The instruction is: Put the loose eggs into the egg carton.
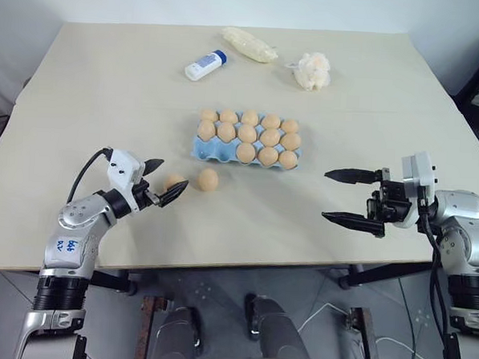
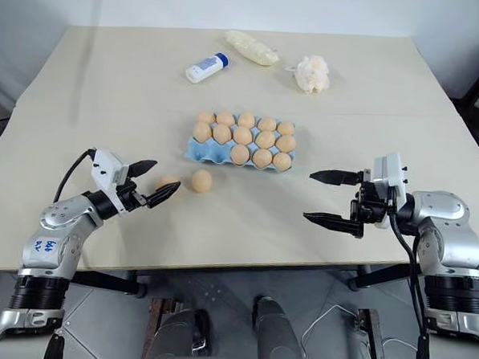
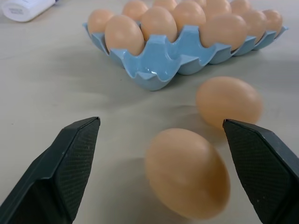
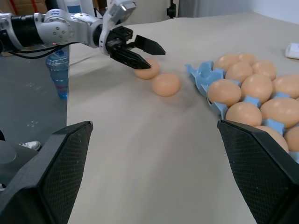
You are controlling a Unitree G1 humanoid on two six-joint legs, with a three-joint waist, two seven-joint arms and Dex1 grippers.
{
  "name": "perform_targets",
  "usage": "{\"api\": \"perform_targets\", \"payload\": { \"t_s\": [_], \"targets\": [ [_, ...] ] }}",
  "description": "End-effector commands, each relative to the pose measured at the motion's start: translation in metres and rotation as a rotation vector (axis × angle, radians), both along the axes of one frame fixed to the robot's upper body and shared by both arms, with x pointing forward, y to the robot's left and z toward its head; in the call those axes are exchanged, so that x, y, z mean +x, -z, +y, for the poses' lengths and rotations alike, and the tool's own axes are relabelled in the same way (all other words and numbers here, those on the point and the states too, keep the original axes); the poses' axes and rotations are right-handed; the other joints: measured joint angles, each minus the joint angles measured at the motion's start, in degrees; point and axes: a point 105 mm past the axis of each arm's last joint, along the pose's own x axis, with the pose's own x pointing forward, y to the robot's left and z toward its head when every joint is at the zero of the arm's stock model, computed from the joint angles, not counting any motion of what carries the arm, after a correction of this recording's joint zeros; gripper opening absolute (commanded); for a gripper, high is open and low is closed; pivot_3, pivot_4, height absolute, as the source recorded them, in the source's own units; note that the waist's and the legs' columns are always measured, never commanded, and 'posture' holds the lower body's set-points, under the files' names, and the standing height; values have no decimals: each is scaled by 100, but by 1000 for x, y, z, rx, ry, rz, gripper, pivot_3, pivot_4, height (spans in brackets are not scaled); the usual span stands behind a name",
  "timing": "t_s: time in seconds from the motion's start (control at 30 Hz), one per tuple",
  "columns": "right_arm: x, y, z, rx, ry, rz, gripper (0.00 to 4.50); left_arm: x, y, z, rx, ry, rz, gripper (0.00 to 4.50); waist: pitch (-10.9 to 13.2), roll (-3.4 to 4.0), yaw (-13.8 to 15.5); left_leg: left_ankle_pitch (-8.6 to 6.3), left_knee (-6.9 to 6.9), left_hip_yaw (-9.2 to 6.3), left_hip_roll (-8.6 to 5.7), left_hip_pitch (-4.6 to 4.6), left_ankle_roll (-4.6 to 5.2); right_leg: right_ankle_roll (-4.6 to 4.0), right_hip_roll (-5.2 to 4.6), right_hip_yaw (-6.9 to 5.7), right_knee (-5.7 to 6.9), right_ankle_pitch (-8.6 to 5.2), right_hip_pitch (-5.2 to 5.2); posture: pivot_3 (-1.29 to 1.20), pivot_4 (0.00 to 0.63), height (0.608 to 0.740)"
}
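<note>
The light-blue egg carton (image 1: 209,152) sits mid-table holding several tan eggs, and its front-left cups are bare. Two loose eggs lie just in front of that corner. My left gripper (image 1: 174,174) is open and low over the table, with the nearer loose egg (image 3: 187,171) between its spread fingers and untouched. The other loose egg (image 1: 208,179) lies a little further right, closer to the carton (image 3: 154,70). My right gripper (image 1: 325,195) hangs open and empty to the carton's right, pointing left toward it.
At the table's far side lie a white bottle with a blue cap (image 1: 205,65), a pale yellow lumpy bag (image 1: 249,44) and a fluffy cream puff (image 1: 313,71). The table's front edge runs just below both grippers. A blue water bottle (image 4: 58,70) stands on the floor beyond the left arm.
</note>
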Motion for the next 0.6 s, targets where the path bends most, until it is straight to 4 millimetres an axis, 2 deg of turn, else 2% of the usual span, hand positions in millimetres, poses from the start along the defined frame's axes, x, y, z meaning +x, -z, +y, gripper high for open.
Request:
{"api": "perform_targets", "payload": {
  "t_s": [0.03,0.2,0.53,0.6],
  "targets": [
    [-4,-5,0,8,5,-30,4486,6,-3,-2,27,13,-15,4500,0,0,6,0,0,-1,0,1,0,0,-1,0,0,0,1,0,150,740],
    [-5,3,-4,-28,11,-18,4486,13,1,-2,50,32,16,4500,0,0,4,0,0,2,-2,-1,0,0,-2,2,-1,0,0,0,150,740],
    [3,2,-5,-2,26,-49,4486,16,21,-2,112,42,150,4500,0,0,8,1,1,-1,-2,0,1,2,0,-2,3,1,1,0,150,740],
    [4,2,-5,-2,27,-52,4500,17,21,-3,112,45,149,4075,0,0,9,1,3,-1,-2,0,1,2,-1,-2,3,1,2,0,150,740]
  ]
}}
